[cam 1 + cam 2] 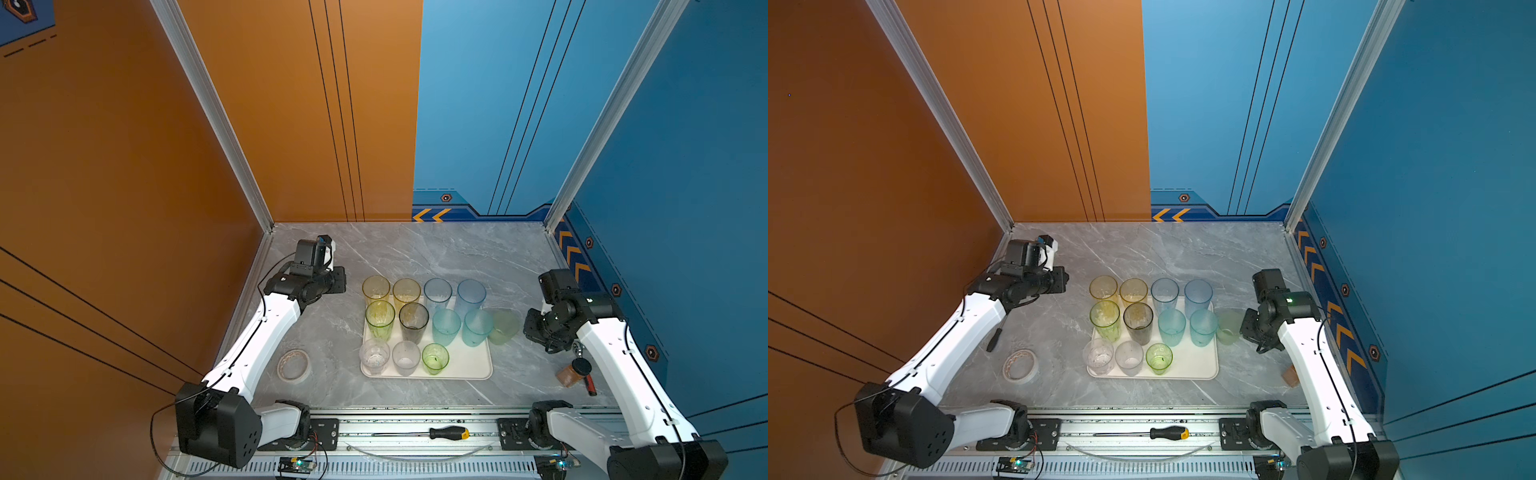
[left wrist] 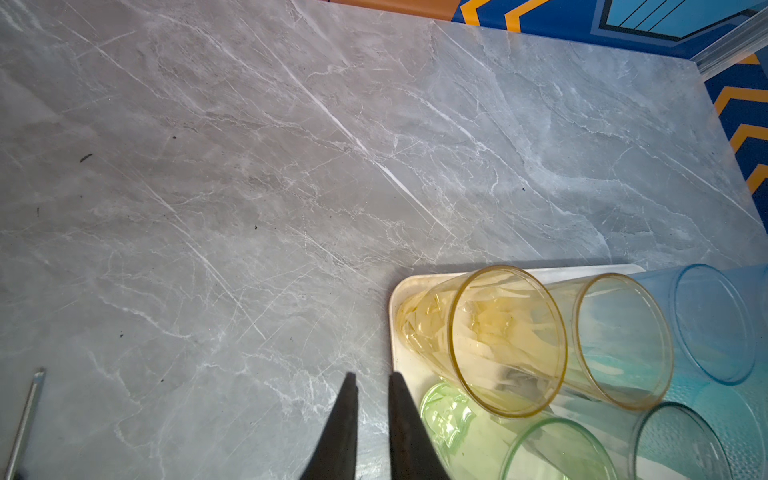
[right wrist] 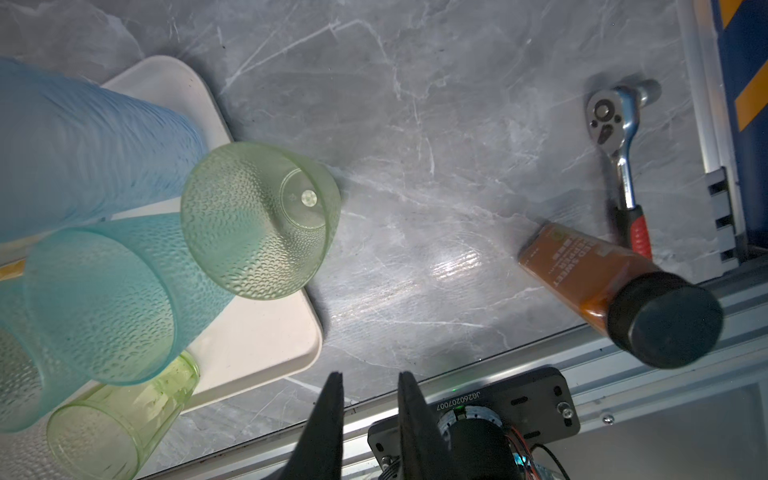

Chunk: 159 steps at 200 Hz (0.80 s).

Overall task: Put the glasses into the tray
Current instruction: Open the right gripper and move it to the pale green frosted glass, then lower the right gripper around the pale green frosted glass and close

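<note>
The cream tray lies mid-table and holds several glasses in both top views: yellow, blue, smoky grey, teal, clear and a short green one. A pale green glass stands at the tray's right rim; whether it rests on the rim or the table I cannot tell. My left gripper hovers over bare table beside the tray's far left corner, jaws slightly apart and empty. My right gripper hangs right of the tray, also narrowly open and empty.
A tape roll lies left of the tray. A brown jar and a ratchet wrench sit near the right wall. One screwdriver rests on the front rail, another under the left arm.
</note>
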Motion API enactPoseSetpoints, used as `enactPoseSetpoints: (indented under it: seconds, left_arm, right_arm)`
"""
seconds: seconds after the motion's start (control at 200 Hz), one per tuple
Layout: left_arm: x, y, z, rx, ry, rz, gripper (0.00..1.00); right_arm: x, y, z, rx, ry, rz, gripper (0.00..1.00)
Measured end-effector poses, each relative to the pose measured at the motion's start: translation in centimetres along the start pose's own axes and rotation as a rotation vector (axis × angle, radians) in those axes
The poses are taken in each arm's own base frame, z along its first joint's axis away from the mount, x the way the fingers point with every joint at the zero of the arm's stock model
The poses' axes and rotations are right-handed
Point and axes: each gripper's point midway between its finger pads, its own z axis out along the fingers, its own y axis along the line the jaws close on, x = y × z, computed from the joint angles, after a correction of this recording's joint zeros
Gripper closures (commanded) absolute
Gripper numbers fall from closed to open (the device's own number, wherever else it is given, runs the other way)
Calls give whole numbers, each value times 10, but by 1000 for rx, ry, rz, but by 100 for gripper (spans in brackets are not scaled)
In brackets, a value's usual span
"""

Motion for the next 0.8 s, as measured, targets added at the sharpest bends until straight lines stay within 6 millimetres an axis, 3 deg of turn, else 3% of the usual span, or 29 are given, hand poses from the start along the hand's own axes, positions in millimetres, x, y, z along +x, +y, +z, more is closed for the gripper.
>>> enactPoseSetpoints:
  seconds: [0.29,0.796]
  left_arm:
    - [2,2,4,-10,10,-2,83]
    - [5,6,10,-26,31,-6,83]
  right_arm:
    - [-8,15,3,-82,-14,-12,78]
    - [-15,20,32,-70,54,-25,78]
